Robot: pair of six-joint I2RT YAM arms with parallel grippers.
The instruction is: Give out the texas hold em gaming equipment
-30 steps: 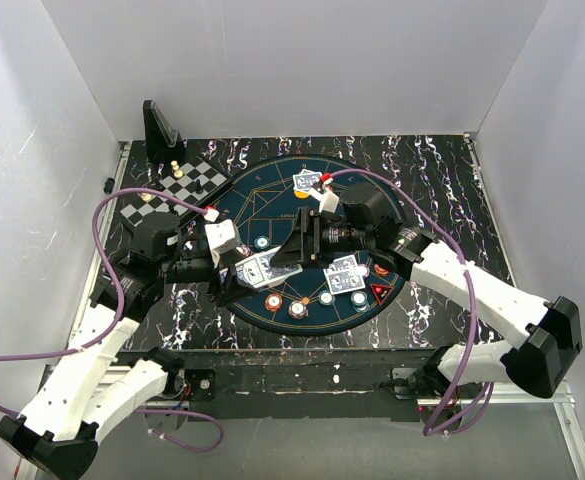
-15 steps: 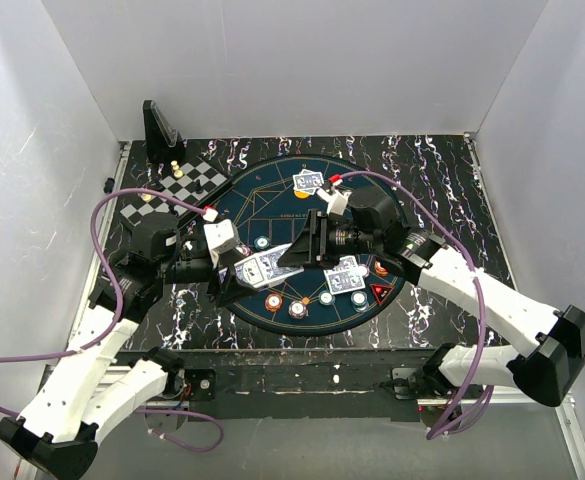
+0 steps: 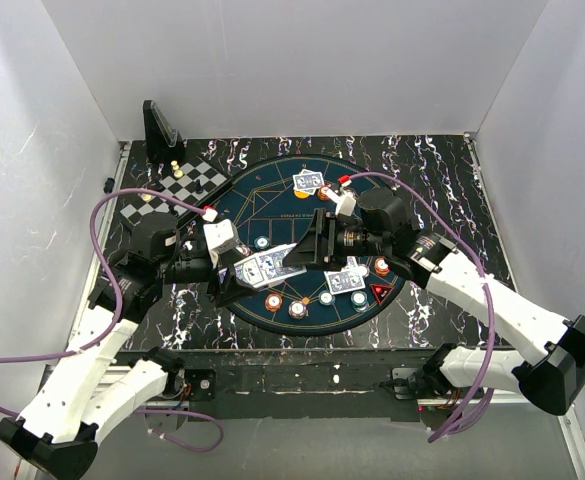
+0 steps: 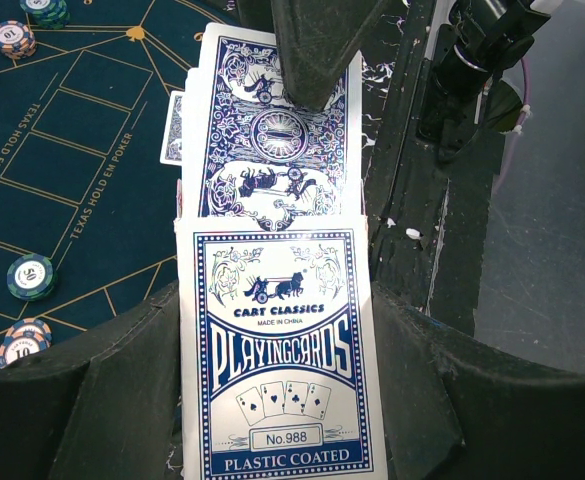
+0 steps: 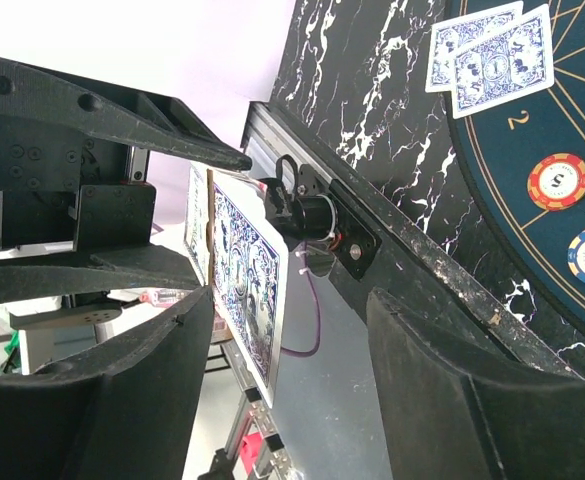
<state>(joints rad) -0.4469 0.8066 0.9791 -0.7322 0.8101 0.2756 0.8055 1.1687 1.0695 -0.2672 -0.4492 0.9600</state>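
Observation:
My left gripper (image 3: 255,270) is shut on a blue-and-white playing card box (image 4: 277,350), held over the near left of the mat. A blue-backed card (image 4: 277,150) sticks out of the box's end. My right gripper (image 3: 297,250) is open around this card. In the right wrist view the card (image 5: 247,280) lies close to one finger, with a wide gap to the other finger (image 5: 442,380). Two pairs of cards lie on the mat, one far (image 3: 309,181) and one near right (image 3: 347,275). Chips (image 3: 274,301) and a red marker (image 3: 380,292) sit along the near rim.
The round dark blue mat (image 3: 272,200) fills the table's middle. A checkered board (image 3: 187,185) with small chess pieces lies at the far left, with a black stand (image 3: 160,128) behind it. Purple cables loop over both arms.
The right arm's elbow has swung to the right and its wrist has drawn slightly right. The left gripper with the box has stayed almost still.

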